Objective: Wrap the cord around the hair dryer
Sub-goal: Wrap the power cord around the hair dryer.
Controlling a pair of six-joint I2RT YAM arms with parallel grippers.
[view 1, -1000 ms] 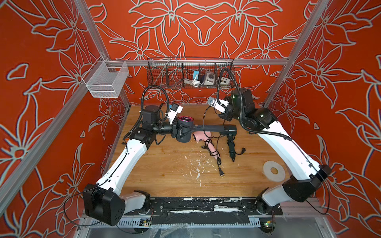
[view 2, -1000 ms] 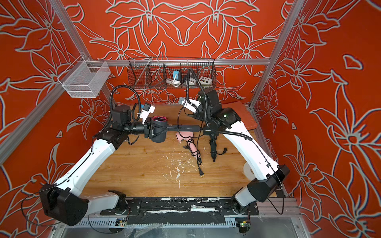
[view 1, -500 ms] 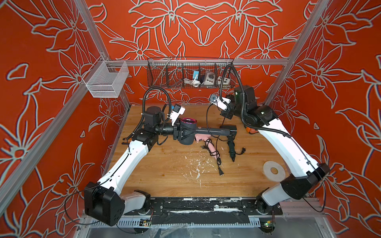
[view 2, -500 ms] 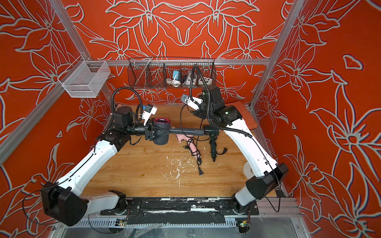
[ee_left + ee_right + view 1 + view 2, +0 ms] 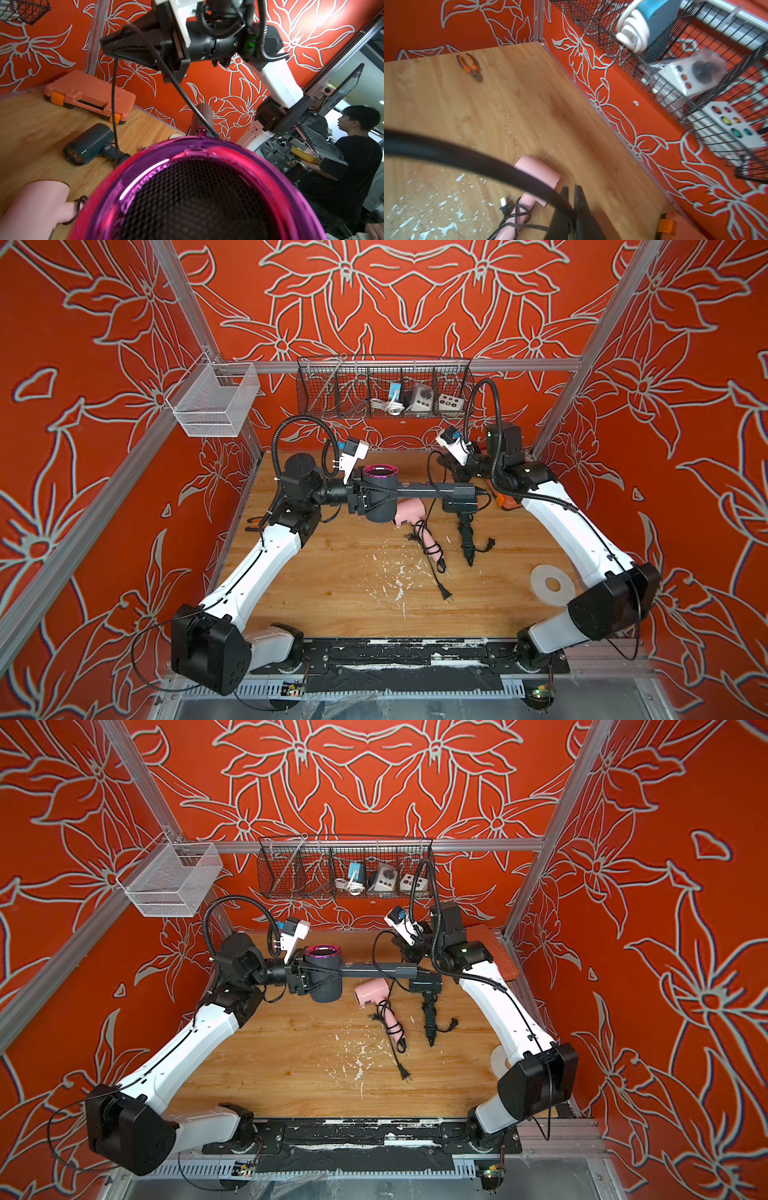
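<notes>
A dark grey hair dryer (image 5: 376, 499) with a magenta rear ring (image 5: 207, 153) hangs level above the table, handle (image 5: 374, 969) pointing right. My left gripper (image 5: 360, 498) is shut on its barrel; in the left wrist view the dryer hides the fingers. Its black cord (image 5: 432, 472) loops from the handle's end up to my right gripper (image 5: 449, 464), near the back wall, which is shut on it. In the right wrist view the cord (image 5: 467, 158) runs into the closed right gripper (image 5: 571, 199). In the left wrist view a strand (image 5: 113, 116) hangs from the right gripper (image 5: 116, 47) to the table.
On the table under the held dryer lie a pink hair dryer (image 5: 409, 510) with cord wound on its handle, a dark teal hair dryer (image 5: 464, 516) and a loose plug (image 5: 446, 595). A white tape roll (image 5: 552, 585), orange toolbox (image 5: 89, 95), pliers (image 5: 470, 66) and wall basket (image 5: 386, 393) surround them.
My right gripper has gone from open to shut on the cord and has moved slightly to the right. The left arm has kept the dryer in nearly the same place.
</notes>
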